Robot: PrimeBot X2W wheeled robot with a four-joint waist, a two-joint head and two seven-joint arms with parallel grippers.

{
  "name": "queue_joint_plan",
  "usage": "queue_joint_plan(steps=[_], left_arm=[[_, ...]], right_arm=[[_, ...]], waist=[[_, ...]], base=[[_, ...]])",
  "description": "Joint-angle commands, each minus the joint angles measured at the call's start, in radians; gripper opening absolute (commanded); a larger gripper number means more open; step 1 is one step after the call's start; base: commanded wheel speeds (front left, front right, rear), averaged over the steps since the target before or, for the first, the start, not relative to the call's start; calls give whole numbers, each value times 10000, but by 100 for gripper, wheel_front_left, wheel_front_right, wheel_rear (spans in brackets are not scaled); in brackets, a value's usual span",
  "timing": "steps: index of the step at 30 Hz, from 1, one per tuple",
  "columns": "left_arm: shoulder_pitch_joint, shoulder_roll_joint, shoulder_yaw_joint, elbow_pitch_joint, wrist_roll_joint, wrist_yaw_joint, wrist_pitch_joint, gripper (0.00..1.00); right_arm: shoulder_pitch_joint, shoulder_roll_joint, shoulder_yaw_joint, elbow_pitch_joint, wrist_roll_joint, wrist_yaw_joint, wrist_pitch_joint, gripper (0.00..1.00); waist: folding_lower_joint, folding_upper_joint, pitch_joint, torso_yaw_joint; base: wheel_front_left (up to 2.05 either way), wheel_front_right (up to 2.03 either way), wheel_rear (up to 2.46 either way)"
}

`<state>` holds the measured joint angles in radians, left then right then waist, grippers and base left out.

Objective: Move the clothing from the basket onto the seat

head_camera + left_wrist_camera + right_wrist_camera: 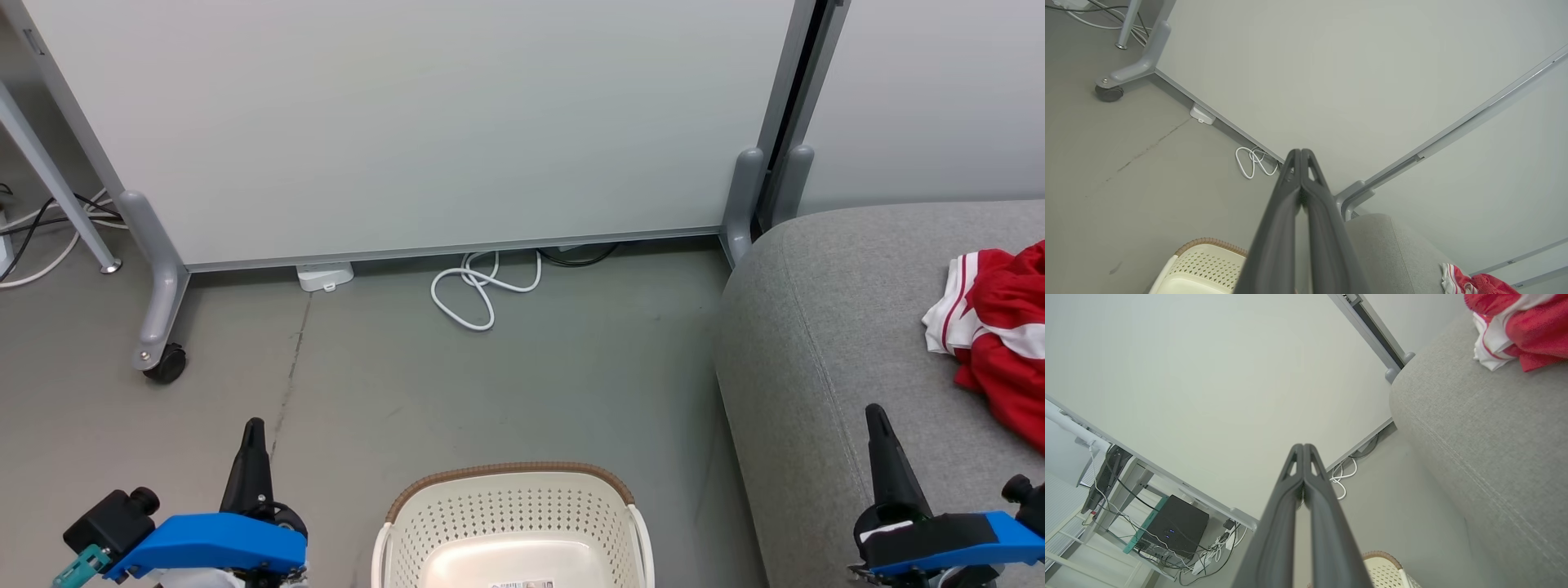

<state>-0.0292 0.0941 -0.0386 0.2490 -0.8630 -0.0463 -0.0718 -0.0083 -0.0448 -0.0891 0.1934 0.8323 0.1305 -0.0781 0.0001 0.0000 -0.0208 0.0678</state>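
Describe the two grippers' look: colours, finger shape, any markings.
Both have long dark grey fingers tapering to points, with small triangular cut-outs near the tips, on bright blue housings; left gripper carries a black block with a teal fitting; right gripper has a white patch on its black base.

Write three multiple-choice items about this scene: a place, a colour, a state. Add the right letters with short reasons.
1. Where is the clothing relative to the basket? A inside it; B to its right, on the seat; C under it.
2. What colour is the basket's rim? A brown; B blue; C black.
3. How do the left gripper and the right gripper stand? A both open; B both shut, empty; C both shut on cloth.
Answers: 1 B, the red heap lies on the grey cushion; 2 A, a brown woven band tops the cream wall; 3 B, each wrist view shows closed tips with nothing between.
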Motion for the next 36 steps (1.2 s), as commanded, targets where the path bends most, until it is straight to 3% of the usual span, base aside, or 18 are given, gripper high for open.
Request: queue_joint_plan(steps=[1, 36], left_arm=[[-336, 19, 153, -124, -370, -82, 76, 0], [-640, -229, 913, -86, -4236, -522, 1063, 0]], right_arm=[[-280, -54, -33, -66, 391, 3, 102, 0], [-731, -70, -158, 253, 4426, 4, 1111, 0]], waist=[[-1, 0, 4, -14], [-1, 0, 110, -317]], base=[[0, 0, 0], [0, 0, 0]])
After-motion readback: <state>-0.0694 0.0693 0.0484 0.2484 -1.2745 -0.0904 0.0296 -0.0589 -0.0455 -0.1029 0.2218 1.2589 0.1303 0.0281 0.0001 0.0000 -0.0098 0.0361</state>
